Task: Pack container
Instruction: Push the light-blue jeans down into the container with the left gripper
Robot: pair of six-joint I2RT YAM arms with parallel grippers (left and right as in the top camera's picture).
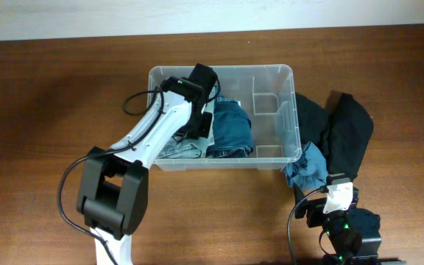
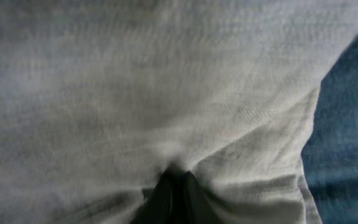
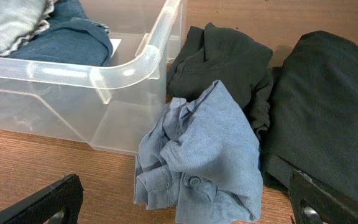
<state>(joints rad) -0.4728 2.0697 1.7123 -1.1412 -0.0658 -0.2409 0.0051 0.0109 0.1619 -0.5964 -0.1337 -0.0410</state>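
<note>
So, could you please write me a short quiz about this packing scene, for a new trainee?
1. Fill in: the left end effector touches ___ cloth in the bin.
2. True or false: the blue shirt lies inside the bin.
3. The right end effector is: A open, B shut on the shirt, C hidden.
Key: 1 pale; 2 false; 3 A.
</note>
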